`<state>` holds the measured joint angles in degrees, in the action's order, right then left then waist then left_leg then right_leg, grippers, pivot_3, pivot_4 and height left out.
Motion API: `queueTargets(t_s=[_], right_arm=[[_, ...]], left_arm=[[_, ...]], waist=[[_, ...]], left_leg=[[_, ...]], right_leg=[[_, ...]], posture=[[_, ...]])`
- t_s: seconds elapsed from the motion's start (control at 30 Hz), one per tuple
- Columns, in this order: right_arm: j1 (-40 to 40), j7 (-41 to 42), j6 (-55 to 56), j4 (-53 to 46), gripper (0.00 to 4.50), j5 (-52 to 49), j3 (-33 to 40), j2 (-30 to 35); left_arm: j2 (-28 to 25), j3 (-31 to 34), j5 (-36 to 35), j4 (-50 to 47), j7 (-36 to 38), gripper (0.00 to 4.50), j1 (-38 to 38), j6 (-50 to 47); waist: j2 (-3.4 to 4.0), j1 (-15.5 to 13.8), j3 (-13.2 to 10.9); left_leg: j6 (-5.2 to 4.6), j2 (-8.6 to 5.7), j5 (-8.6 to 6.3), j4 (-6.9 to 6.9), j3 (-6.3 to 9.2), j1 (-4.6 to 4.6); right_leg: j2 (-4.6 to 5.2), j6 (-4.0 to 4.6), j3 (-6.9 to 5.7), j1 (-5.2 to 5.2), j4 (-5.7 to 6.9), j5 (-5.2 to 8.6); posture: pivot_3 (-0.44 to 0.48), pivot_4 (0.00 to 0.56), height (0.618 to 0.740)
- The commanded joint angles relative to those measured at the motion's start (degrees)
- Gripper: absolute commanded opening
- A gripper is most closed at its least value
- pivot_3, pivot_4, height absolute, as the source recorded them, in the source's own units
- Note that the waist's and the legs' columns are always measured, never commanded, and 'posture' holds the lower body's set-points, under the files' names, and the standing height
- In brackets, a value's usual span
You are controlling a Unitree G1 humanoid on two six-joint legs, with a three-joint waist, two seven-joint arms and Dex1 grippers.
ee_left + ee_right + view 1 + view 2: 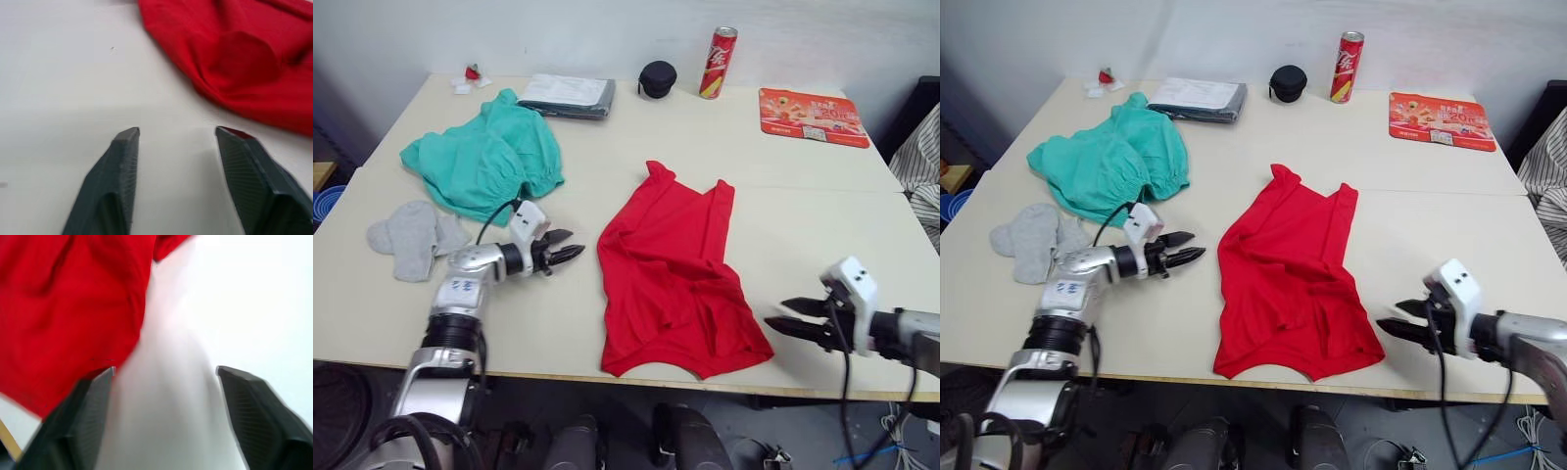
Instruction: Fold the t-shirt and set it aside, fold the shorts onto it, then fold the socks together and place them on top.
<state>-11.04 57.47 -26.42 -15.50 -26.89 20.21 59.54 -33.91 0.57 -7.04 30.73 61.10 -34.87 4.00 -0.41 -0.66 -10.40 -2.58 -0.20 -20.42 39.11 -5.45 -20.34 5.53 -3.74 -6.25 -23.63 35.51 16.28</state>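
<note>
Two tools hanging out either side of the t-shirt (671,279)

Left tool (570,247) and right tool (785,315) are both sitting released, nothing gripped, t-shirt lying crumpled on the worktop (803,211) between them.

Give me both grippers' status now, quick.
Left gripper: open, empty, beside the crumpled bright red cotton t-shirt.
Right gripper: open, empty.

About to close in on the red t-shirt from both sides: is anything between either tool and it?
Nothing visible. Bare table lies between the open left tool and the t-shirt, and between the open right tool and it.
</note>
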Motion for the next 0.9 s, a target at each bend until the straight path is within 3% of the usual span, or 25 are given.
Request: queueTargets(t_s=[0.03,0.1,0.2,0.37,0.57,0.7,0.73,0.83,0.9], right_arm=[[-2.9,6.3,32.2,8.8,4.50,12.4,3.0,1.2],[-1.7,7.0,49.7,15.6,4.50,17.8,1.0,1.2],[4.2,5.3,68.5,25.0,4.50,25.3,-5.9,0.0],[13.8,0.4,79.3,32.4,4.50,33.3,-15.0,-4.0],[21.0,-3.1,84.7,34.8,4.50,36.5,-22.8,-7.8],[23.0,-3.7,85.9,34.6,3.69,36.0,-26.7,-8.2],[23.3,-3.8,86.1,34.7,3.29,35.9,-27.4,-8.1],[23.5,-4.3,86.2,34.9,2.27,35.2,-28.8,-7.6],[22.9,-4.3,85.5,34.2,1.54,34.2,-29.4,-7.1]], left_arm=[[-4.2,-2.3,0.1,0.2,11.1,3.85,1.4,18.6],[-4.7,-3.7,-0.4,0.8,14.7,4.48,1.5,26.1],[-3.3,-7.2,1.6,3.0,17.2,4.48,0.1,38.8],[1.0,-12.1,4.7,8.6,16.2,4.48,-3.9,49.1],[5.9,-18.3,5.1,13.4,18.2,4.48,-7.8,56.7],[8.8,-21.4,3.9,15.7,20.3,4.50,-9.5,58.9],[9.1,-22.2,3.7,16.3,21.0,4.50,-9.9,59.8],[9.8,-23.6,2.5,17.3,22.8,3.90,-10.4,60.4],[10.0,-24.5,1.7,17.6,23.8,3.27,-10.4,60.3]], waist=[[0.00,-0.1,0.0],[0.00,-0.1,0.0],[0.01,-0.1,0.0],[-0.05,-0.1,0.0],[-0.28,0.9,0.1],[-0.29,0.7,0.1],[-0.29,0.7,0.1],[-0.29,0.7,0.1],[-0.29,0.7,0.1]], left_leg=[[0.02,0.00,-0.01,0.00,-0.04,0.02],[0.07,-0.01,-0.05,0.00,-0.09,0.14],[0.06,-0.01,-0.04,0.02,-0.09,0.16],[-0.01,0.01,0.01,0.09,-0.10,0.19],[-0.08,0.04,0.04,0.20,-0.09,0.30],[-0.10,0.07,0.05,0.21,-0.08,0.32],[-0.13,0.06,0.05,0.22,-0.08,0.30],[-0.16,0.07,0.04,0.22,-0.02,0.23],[-0.17,0.07,0.04,0.22,-0.01,0.22]], right_leg=[[0.01,0.00,0.02,0.01,-0.09,0.00],[0.02,0.00,0.08,0.12,-0.17,0.00],[0.07,-0.01,0.09,0.13,-0.15,-0.01],[0.03,0.00,0.04,0.15,-0.03,0.00],[0.03,0.01,0.06,0.28,0.09,0.00],[0.03,0.01,0.05,0.30,0.11,0.00],[0.04,0.01,0.04,0.30,0.11,0.00],[0.04,0.01,-0.03,0.30,0.15,0.00],[0.04,0.01,-0.05,0.30,0.15,0.00]], posture=[[0.000,0.150,0.740],[0.000,0.150,0.740],[0.000,0.150,0.740],[0.000,0.150,0.740],[0.000,0.150,0.740],[0.000,0.150,0.740],[0.000,0.150,0.740],[0.000,0.150,0.740],[0.000,0.150,0.740]])
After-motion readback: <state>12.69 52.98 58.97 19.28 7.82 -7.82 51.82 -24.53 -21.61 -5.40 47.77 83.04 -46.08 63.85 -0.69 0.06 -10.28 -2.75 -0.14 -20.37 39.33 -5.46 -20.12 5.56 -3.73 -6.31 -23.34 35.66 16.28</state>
